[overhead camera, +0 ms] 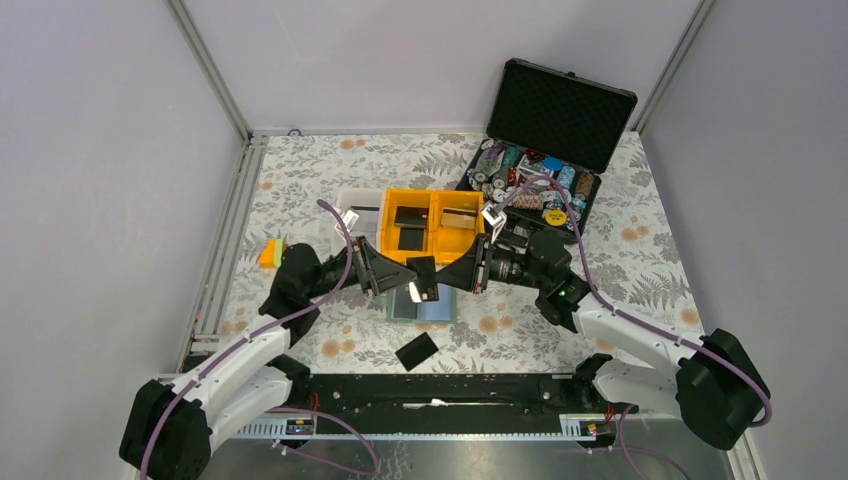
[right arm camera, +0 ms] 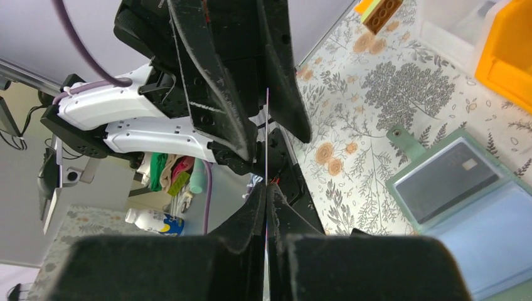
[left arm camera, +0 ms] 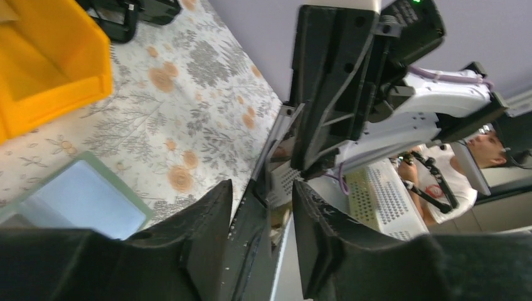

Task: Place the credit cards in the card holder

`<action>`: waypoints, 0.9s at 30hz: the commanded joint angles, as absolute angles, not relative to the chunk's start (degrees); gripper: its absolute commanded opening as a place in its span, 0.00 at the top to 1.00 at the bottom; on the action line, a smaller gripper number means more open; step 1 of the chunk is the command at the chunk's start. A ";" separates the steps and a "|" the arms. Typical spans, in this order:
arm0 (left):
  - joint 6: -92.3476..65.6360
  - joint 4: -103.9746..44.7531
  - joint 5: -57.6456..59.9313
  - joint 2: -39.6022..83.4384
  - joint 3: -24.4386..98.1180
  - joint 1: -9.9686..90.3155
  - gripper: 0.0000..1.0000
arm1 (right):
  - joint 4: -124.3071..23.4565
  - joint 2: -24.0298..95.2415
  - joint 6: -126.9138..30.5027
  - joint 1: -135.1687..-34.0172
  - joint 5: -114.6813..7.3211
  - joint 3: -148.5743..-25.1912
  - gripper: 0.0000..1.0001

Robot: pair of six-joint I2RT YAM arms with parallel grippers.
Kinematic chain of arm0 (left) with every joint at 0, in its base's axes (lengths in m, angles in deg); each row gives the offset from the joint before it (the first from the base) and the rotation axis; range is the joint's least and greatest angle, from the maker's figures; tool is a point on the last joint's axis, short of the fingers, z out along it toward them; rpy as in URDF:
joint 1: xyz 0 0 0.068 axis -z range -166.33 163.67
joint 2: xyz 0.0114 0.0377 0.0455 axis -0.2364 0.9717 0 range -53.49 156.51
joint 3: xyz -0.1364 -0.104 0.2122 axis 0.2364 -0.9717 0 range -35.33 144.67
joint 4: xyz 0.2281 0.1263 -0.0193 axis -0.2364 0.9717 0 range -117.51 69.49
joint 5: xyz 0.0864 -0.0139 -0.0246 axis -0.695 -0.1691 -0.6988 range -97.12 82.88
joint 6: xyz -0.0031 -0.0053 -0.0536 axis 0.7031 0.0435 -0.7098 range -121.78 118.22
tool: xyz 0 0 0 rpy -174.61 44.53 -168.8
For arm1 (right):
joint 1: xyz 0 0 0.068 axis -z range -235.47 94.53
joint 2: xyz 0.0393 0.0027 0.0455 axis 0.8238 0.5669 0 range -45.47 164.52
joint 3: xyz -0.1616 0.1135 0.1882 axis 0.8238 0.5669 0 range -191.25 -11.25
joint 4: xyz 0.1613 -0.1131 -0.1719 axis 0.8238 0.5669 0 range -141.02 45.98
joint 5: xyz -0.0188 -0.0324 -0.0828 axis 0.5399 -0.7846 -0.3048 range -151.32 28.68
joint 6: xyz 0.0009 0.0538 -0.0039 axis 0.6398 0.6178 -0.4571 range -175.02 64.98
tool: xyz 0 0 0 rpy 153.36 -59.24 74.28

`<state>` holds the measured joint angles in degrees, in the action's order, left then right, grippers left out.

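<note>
You are working in a robot lab, not in a home. The work area is a cell with plain grey walls [overhead camera: 100, 150] and aluminium posts [overhead camera: 210, 65] at the corners. The left arm [overhead camera: 240, 360] and the right arm [overhead camera: 640, 340] are bolted to a black rail [overhead camera: 450, 390] at the near edge, and purple cables [overhead camera: 330, 215] run along them. The flowered cloth [overhead camera: 320, 170] looks homely, but everything around it is equipment. Past the cell, the left wrist view shows a seated person [left arm camera: 452, 182] in a white shirt, next to a perforated metal sheet [left arm camera: 383, 200]. The right wrist view shows a bottle [right arm camera: 147, 221] and coloured clutter [right arm camera: 172, 179] outside the cell.
</note>
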<state>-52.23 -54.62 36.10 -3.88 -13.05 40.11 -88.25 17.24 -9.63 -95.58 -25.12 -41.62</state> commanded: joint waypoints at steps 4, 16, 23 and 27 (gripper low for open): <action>-58.79 -69.64 40.63 -4.48 -15.64 41.55 0.80 | -92.43 20.08 -7.09 -95.59 -20.15 -42.83 1.00; -65.63 -81.68 38.09 -4.16 -20.43 42.24 1.00 | -94.67 22.03 -5.64 -96.40 -19.92 -43.06 0.73; -66.01 -83.13 37.36 -3.91 -20.96 42.24 1.00 | -96.73 22.91 -4.26 -97.05 -19.48 -43.12 0.75; -65.87 -83.58 36.39 -3.84 -21.16 42.24 1.00 | -99.96 24.48 -2.75 -98.12 -19.18 -43.17 0.75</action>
